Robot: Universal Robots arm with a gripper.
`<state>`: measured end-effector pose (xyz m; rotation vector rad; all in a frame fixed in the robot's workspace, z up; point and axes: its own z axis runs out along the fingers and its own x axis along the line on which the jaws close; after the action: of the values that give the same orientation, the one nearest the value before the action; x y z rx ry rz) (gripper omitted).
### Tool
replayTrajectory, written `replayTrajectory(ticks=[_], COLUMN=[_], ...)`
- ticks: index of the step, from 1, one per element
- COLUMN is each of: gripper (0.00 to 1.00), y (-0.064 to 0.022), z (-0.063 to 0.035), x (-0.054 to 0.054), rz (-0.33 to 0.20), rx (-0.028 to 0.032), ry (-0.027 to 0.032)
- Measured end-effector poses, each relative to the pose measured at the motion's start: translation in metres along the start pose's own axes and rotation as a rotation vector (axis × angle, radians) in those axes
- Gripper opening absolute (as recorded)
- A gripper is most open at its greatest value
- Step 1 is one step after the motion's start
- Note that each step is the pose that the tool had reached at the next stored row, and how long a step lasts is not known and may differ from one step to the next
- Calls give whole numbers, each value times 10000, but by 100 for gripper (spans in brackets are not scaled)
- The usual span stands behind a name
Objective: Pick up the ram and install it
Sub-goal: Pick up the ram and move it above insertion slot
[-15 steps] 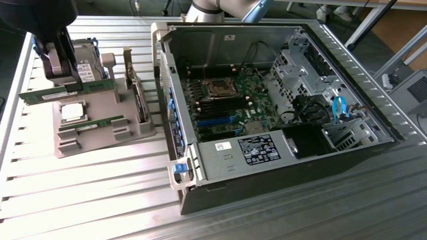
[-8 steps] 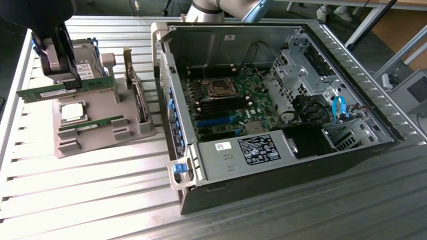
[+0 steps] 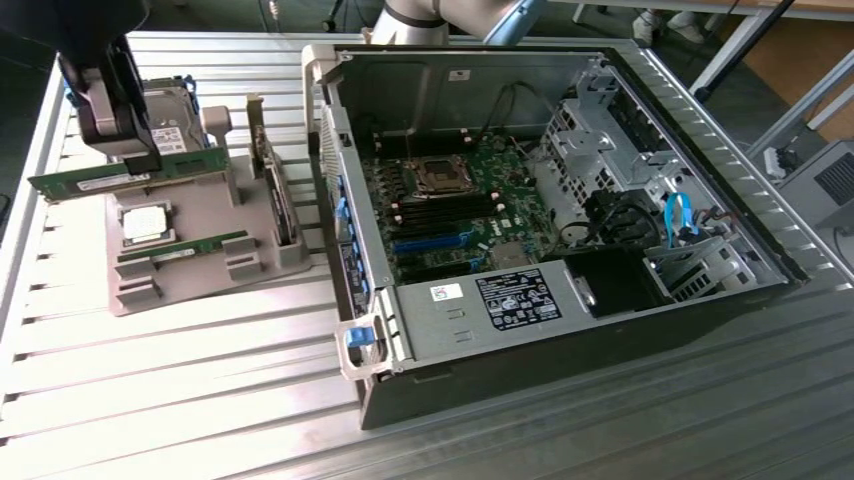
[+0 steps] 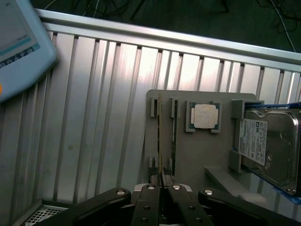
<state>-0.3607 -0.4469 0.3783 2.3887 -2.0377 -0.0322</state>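
Upper left of the exterior view, the black tool point(image 3: 140, 160) clamps the long green ram stick point(image 3: 74, 181) near its middle, long axis crosswise, with the open computer case point(image 3: 441, 90) to the exterior view's right.

Green ram point(image 3: 94, 178), black tool point(image 4: 161, 182), perhaps taupe-grey tray point(image 3: 200, 215).

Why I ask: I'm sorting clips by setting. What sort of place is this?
Probably a workshop or lab bench for computer assembly: an open computer case lies on a ribbed metal table, beside a grey tray of loose parts.

A ribbed aluminium tabletop point(image 3: 200, 400) catches pale light, with dark floor point(image 4: 188, 14) beyond its edge.
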Motion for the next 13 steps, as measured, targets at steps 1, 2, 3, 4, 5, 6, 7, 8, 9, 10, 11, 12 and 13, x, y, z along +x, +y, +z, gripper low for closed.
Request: replayTrajectory(ticks=[1,2,3,4,5,6,7,8,9,10,11,12,13], gripper=[11,11,11,11,11,11,11,11,11,11,11,11,11], y=[0,0,0,1,1,1,1,1,1,1,1,1,1], z=[-8,-15,-26,-32,-40,-47,-54,-58,-68,-73,-83,-91,-101], x=[0,0,0,0,-1,-1,-1,-1,-1,-1,-1,-1,-2], rz=[0,0,0,0,0,0,0,0,0,0,0,0,0], rx=[-1,-1,-1,-1,-1,-1,-1,0,-1,-1,-1,-1,0], ry=[1,0,1,0,0,0,1,1,1,0,1,1,0])
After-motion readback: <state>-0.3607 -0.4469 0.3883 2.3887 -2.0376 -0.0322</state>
